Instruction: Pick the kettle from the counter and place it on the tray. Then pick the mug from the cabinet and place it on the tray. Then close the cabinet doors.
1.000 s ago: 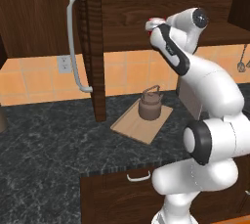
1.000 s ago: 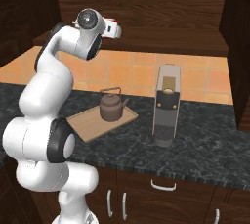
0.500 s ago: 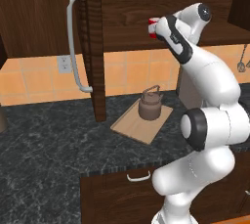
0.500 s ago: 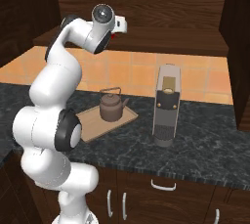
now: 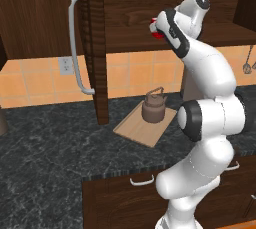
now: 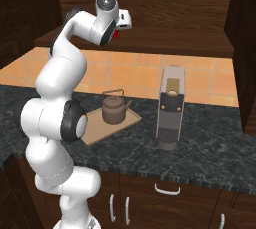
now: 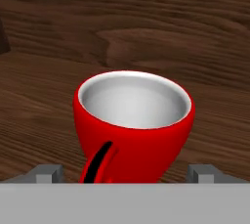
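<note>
In the hand view a red mug [image 7: 134,125] with a white inside stands upright on the cabinet's wood shelf [image 7: 44,100], its handle turned toward me. My gripper [image 7: 127,174] is open, one fingertip [image 7: 49,173] on each side of the mug and apart from it. From the left base view the gripper [image 5: 159,25] is up at shelf height, covering most of the mug [image 5: 154,34]. The kettle [image 5: 154,107] sits upright on the tan tray [image 5: 135,133] on the counter [image 5: 50,143]. The right base view gives the kettle [image 6: 114,109], tray [image 6: 100,135] and a sliver of mug [image 6: 116,34].
The left cabinet door [image 5: 95,48] hangs open toward me, its white bar handle [image 5: 74,43] on the outer face. A tall boxy grey-brown appliance [image 6: 170,108] stands on the counter right of the tray. Drawers with white handles [image 6: 167,189] run below.
The arm has stretched up and further into the cabinet, bringing the hand closer to the mug. Mug, kettle and tray have not moved; the gripper stays open.
</note>
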Tool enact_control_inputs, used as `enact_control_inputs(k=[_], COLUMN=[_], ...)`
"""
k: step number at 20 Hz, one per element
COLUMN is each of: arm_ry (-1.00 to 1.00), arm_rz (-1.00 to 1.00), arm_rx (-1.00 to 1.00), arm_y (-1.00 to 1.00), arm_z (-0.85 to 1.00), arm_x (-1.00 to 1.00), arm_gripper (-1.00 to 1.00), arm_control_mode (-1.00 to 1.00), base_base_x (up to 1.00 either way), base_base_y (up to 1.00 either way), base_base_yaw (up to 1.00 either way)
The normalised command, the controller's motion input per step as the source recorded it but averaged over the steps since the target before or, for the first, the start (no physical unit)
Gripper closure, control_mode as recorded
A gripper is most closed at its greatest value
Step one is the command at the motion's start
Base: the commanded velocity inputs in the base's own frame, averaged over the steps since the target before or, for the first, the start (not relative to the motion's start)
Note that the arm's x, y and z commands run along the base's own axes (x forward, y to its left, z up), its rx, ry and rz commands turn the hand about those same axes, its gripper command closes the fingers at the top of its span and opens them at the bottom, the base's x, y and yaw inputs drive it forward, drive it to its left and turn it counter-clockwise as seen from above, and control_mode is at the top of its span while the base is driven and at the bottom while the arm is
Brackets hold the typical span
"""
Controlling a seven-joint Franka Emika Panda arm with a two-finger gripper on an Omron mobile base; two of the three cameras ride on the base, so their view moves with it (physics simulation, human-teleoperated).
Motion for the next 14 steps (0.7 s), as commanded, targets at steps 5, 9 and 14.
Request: enact_control_inputs(k=[5, 9, 14], arm_ry=[0.00, 0.00, -0.08], arm_rz=[-0.06, -0.10, -0.12], arm_rx=[0.00, 0.00, 0.00], arm_y=[0.01, 0.01, 0.00], arm_z=[0.00, -0.04, -0.07], arm_x=[0.24, 0.04, 0.00], arm_gripper=[-1.00, -1.00, -1.00], arm_control_mode=[-1.00, -1.00, -1.00], base_base_x=[0.00, 0.00, 0.00], base_base_y=[0.00, 0.00, 0.00], base_base_yaw=[0.00, 0.00, 0.00])
